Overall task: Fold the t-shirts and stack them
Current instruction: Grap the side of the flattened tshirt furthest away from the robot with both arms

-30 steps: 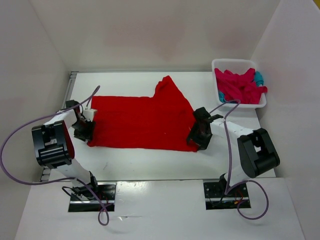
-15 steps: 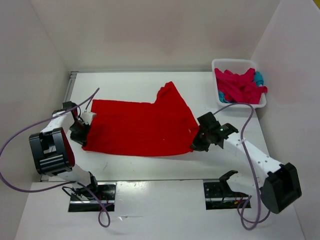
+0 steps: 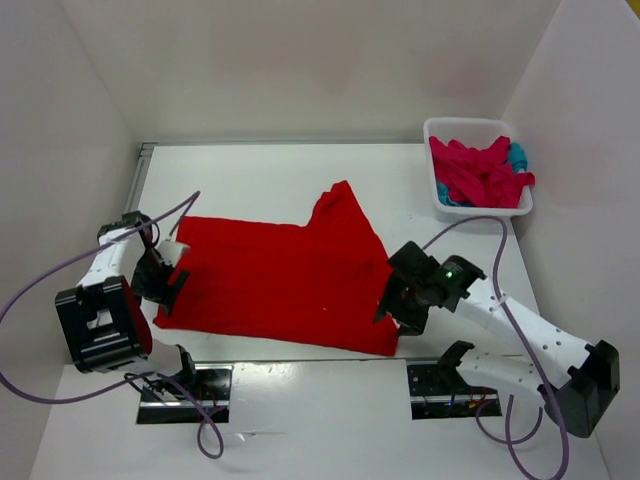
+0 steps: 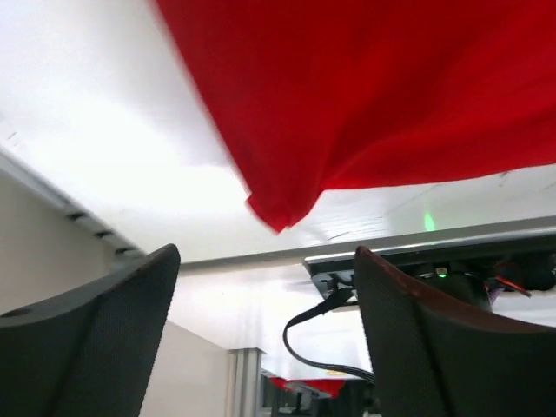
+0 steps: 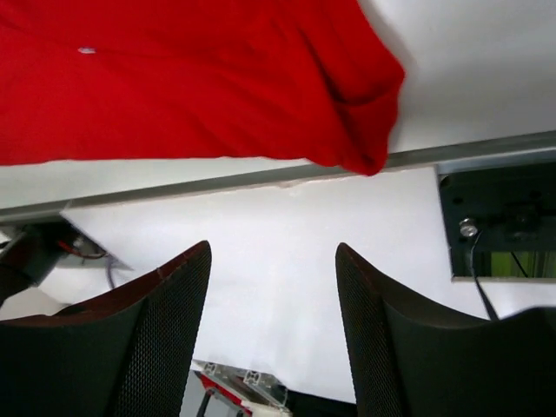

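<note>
From above I see the soft red t-shirt [image 3: 280, 280] spread roughly rectangular on the white table [image 3: 260, 170], one sleeve peaking at the far side, while my wrist views show the left gripper [image 4: 265, 256] and right gripper [image 5: 274, 252] gaping empty before its limp corners.

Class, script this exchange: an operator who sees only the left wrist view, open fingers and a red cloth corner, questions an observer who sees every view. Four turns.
Operator: Is the right gripper holding the red t-shirt?
Observer: No. It is open, the shirt's near right corner lying just beyond its fingertips.
Operator: Where are the other shirts?
Observer: Bunched in the white basket at the far right corner of the table: a crimson-pink t-shirt, a teal t-shirt showing at its edges.
</note>
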